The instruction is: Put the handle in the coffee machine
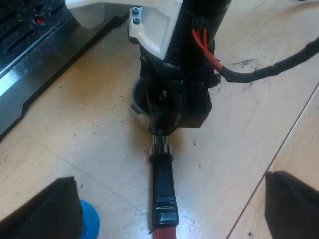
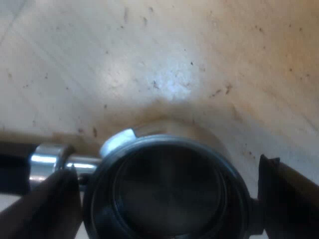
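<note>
The metal holder lies flat on the wooden table, its dark handle (image 1: 162, 186) and red end (image 1: 164, 234) pointing toward my left gripper (image 1: 172, 181). That gripper hovers open above the handle, fingers wide apart and touching nothing. My right gripper (image 1: 162, 122) is lowered over the holder's round basket (image 1: 138, 99). In the right wrist view the right gripper (image 2: 169, 199) is open, with a finger (image 2: 55, 204) close on either side of the basket (image 2: 169, 189). Whether the fingers touch the rim I cannot tell. The holder's shiny neck (image 2: 50, 162) sticks out past one finger.
The espresso machine's metal base and drip grate (image 1: 30, 55) stand beside the right arm. A blue tamper (image 1: 89, 224) rests on the table by one left finger. Bare wooden table (image 2: 164, 64) lies beyond the basket.
</note>
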Robot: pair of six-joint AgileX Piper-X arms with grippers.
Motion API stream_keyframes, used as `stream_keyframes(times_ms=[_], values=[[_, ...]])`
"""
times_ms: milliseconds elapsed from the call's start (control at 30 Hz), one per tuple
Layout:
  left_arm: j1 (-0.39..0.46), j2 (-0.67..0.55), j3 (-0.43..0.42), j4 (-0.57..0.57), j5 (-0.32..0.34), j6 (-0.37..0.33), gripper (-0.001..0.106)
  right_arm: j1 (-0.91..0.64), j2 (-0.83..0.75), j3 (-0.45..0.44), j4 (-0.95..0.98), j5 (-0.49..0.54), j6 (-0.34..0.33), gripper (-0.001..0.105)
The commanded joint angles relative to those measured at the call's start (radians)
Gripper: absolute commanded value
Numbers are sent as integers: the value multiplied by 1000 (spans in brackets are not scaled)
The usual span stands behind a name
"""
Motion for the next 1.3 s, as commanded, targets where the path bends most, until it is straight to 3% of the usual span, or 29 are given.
stream_keyframes(times_ms=[33,1300], values=[[-5,0,-3,-13,6,-2,78,-5,5,-3,4,-3,-9,74],[-5,0,-3,-13,6,-2,78,-5,17,-3,1,-9,-15,72]])
